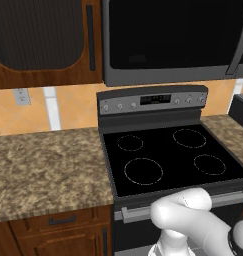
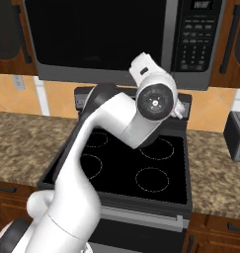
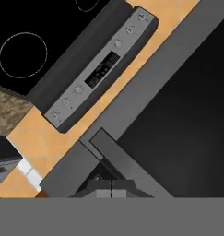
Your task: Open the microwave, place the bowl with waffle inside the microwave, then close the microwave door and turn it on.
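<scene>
- hand view: the gripper [image 3: 111, 193] has its fingertips pressed together, holding nothing, just before the long handle bar [image 3: 125, 159] of the microwave door [image 3: 182, 115].
- the bar runs diagonally away from the fingers.
- the microwave [image 2: 124, 37] hangs above the stove [image 2: 136, 163], door not open.

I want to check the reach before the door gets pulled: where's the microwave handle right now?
The handle runs along the right edge of the microwave door, above the stove; in the right base view it stands just left of the keypad.
</scene>
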{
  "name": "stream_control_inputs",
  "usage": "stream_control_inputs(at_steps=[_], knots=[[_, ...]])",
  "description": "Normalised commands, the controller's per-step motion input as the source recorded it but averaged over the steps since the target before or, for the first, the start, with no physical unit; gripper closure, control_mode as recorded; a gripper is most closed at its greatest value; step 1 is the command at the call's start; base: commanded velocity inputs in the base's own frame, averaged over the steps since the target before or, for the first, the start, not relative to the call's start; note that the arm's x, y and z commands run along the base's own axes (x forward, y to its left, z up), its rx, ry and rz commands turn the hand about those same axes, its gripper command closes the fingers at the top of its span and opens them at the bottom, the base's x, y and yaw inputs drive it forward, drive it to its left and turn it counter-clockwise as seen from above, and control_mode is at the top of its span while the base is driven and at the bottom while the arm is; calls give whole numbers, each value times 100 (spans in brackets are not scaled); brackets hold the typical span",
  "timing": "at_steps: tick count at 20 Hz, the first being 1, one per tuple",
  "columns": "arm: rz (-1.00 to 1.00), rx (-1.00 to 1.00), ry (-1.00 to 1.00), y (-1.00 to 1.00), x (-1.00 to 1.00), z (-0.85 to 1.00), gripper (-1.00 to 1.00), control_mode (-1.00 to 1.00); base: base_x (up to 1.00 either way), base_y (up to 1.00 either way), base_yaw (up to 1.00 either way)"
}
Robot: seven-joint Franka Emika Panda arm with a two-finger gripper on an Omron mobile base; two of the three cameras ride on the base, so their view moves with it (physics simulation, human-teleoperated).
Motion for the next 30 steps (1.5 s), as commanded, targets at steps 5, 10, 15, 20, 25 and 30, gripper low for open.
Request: stream_control_inputs(at_steps=[5, 10, 15, 20, 25, 30], knots=[[-3, 30, -3, -43, 18, 0, 100, -100, 0, 0, 0], [-2, 32, -12, -38, 25, -1, 100, -100, 0, 0, 0], [0, 27, -7, -22, 38, -6, 100, -100, 0, 0, 0], [0, 16, -2, -4, 47, -14, 100, -100, 0, 0, 0], [0, 19, -6, -16, 48, 0, 100, -100, 0, 0, 0], [0, 17, -1, -27, 34, 0, 100, -100, 0, 0, 0]])
